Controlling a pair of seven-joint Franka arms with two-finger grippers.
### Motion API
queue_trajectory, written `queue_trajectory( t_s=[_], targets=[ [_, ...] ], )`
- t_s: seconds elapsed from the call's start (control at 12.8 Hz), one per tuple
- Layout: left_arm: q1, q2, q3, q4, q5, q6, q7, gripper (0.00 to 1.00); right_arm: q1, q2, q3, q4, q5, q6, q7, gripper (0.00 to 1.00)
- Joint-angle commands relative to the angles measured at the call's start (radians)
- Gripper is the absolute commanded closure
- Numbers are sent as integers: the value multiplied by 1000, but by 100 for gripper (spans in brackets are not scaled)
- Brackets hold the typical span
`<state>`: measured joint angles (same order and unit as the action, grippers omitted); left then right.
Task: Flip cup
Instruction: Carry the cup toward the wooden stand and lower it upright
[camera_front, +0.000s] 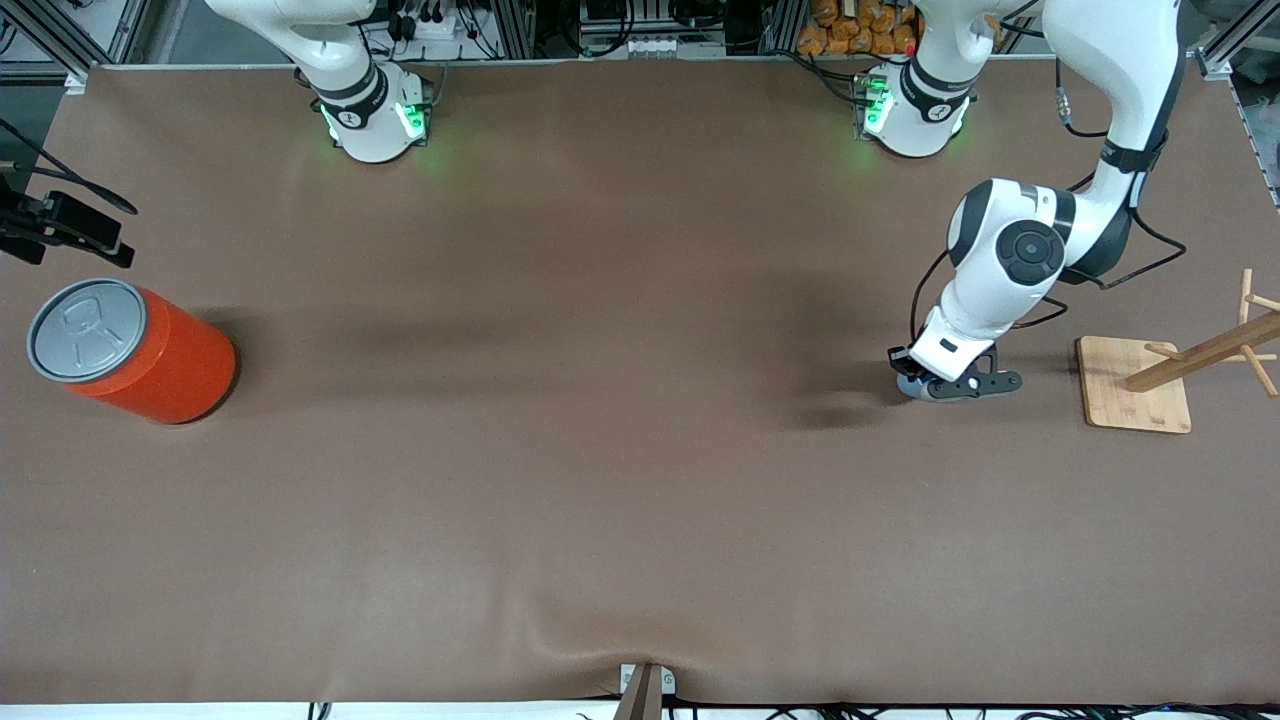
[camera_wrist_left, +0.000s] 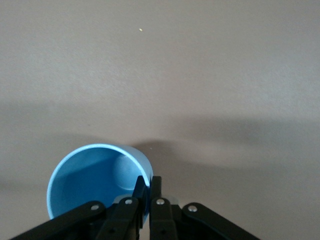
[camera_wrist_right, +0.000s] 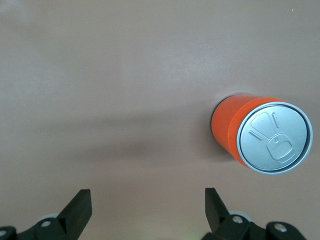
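**Kid:** Where is the cup (camera_wrist_left: 95, 180)?

**Me:** It is low down at the table (camera_front: 600, 480), toward the left arm's end, just beside the wooden stand (camera_front: 1140, 385). In the front view my arm hides almost all of it. In the left wrist view I see it well: light blue, with the open mouth looking up at my camera.

**Kid:** Do you have it?

**Me:** Yes. My left tool (camera_wrist_left: 148, 187) is nearly shut, and it pinches the cup's thin wall at the rim, one finger inside and one outside.

**Kid:** Which way does it point?

**Me:** I can see down inside to the bottom, so the mouth points up toward my wrist. Its long line, from bottom to mouth, runs close to straight up, a bit tipped. I think the bottom is on the table or very near it, but I cannot tell for sure.

**Kid:** How do you do this part well?

**Me:** If the cup stands firm, I should open slowly and lift straight up, so I do not knock it. If it leans, I should hold on and set it flat first.

**Kid:** And your other tool?

**Me:** My right tool (camera_wrist_right: 145, 210) waits, wide open and empty, up over the table near the big orange can (camera_front: 135, 350).
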<state>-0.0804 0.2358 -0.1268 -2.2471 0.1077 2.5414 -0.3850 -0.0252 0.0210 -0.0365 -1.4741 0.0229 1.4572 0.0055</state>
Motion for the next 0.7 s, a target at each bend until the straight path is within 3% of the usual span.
queue_trajectory(
  t_s=[0.0, 0.31, 0.62],
  targets=[
    [14, -6, -7, 18, 29, 3, -9, 0, -18, 10, 9, 21, 8, -4, -10, 0],
    [11, -13, -10, 30, 17, -4, -18, 0, -18, 10, 10, 21, 6, -4, -9, 0],
    [8, -41, -28, 174, 10, -243, -17, 0, -18, 10, 9, 21, 8, -4, -9, 0]
  ],
)
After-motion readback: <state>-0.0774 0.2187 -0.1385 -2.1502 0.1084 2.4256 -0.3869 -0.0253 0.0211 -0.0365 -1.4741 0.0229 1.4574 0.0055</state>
